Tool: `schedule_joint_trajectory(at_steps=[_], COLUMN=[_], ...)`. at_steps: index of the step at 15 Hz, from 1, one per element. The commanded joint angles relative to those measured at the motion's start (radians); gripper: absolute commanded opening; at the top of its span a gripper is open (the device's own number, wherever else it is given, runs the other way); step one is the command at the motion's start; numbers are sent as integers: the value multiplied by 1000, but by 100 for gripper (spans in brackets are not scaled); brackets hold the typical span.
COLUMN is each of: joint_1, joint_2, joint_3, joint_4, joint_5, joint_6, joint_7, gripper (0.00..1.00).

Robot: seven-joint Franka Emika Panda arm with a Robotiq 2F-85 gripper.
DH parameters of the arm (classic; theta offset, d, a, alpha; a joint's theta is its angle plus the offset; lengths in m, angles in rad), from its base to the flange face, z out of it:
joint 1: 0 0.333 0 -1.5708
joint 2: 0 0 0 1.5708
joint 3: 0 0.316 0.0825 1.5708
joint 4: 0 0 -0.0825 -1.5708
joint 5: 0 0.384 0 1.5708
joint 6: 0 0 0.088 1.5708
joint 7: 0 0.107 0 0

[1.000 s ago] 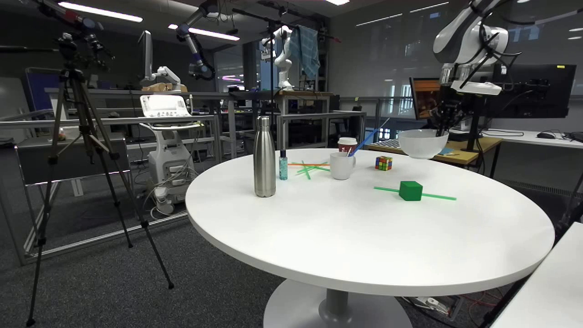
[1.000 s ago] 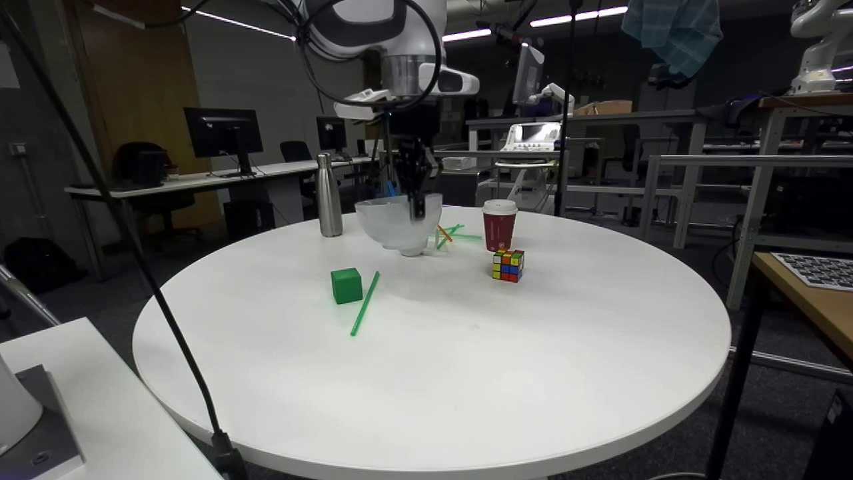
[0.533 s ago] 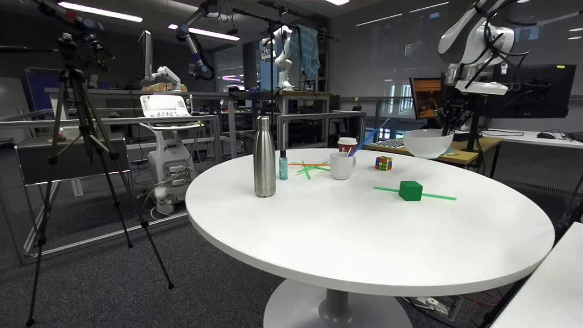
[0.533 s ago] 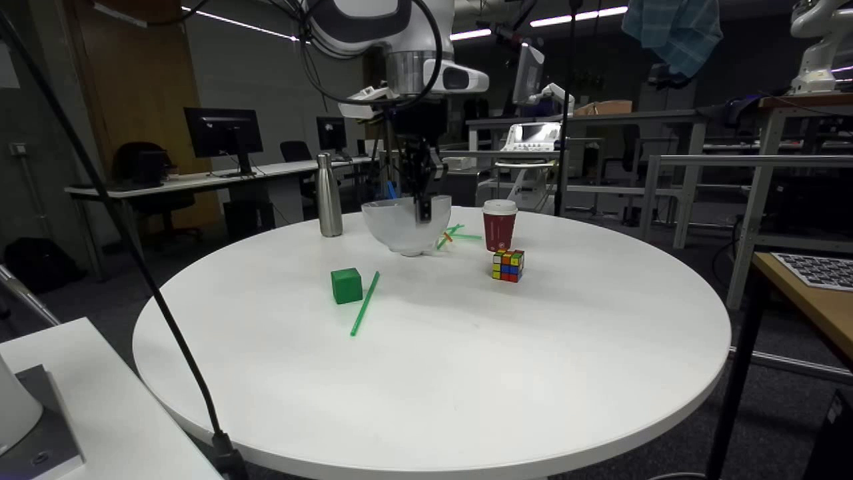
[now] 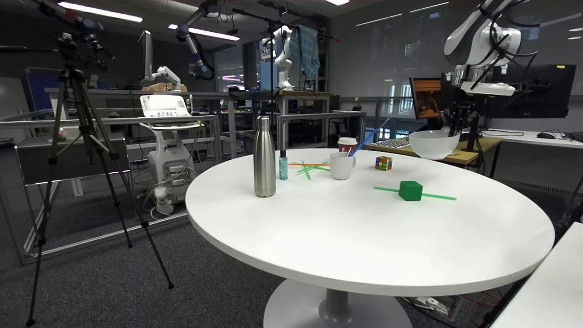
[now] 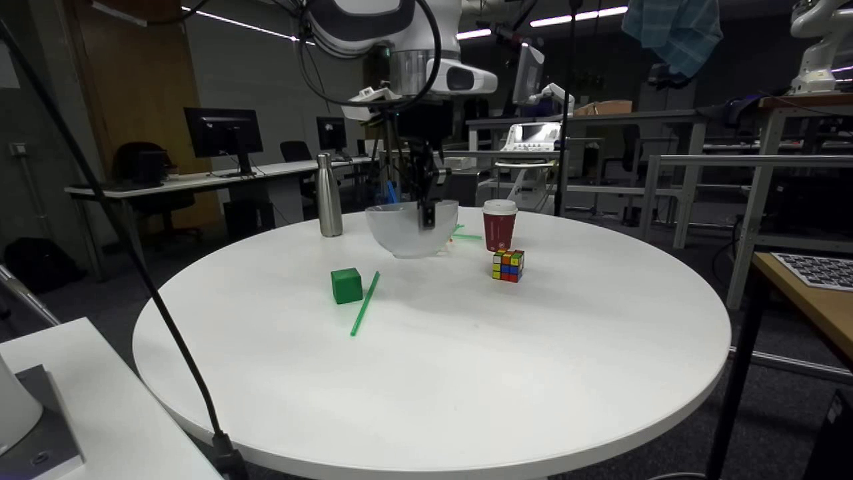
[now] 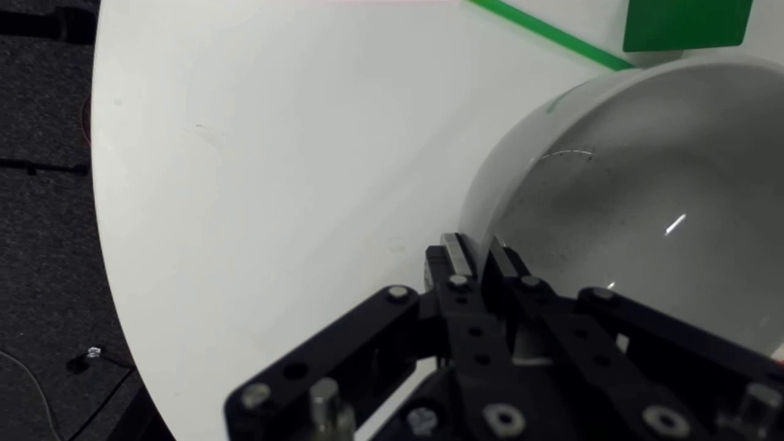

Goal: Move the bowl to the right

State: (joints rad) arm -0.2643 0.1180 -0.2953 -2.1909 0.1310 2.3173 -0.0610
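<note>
Two fingers [image 7: 457,254] gripping white bowl [image 5: 432,146], shifted rightward, both exterior views.

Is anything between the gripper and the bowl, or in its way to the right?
Nothing visible lies between them: the gripper pinches one side of the bowl. In an exterior view, the red cup and puzzle cube stand to the bowl's right; a low path there might meet them, though the goal isn't shown.

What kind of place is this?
Probably a robotics lab: a robot arm is gripping a white bowl, a second robot arm stands farther back, and there's a tall tripod.
</note>
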Motion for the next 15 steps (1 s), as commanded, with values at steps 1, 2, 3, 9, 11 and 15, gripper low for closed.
schedule_joint_trajectory(at_steps=[1,2,3,9,11,15], joint_1=[-14,-13,-10,-1,-2,-6], joint_2=[-49,-48,-46,-28,-21,2], joint_3=[2,3,5,25,31,35], joint_4=[-37,-40,-42,-46,-47,-50], joint_5=[4,6,7,22,28,47], joint_6=[15,15,15,17,20,26], joint_7=[26,26,26,21,15,4], gripper=[2,2,2,2,2,2])
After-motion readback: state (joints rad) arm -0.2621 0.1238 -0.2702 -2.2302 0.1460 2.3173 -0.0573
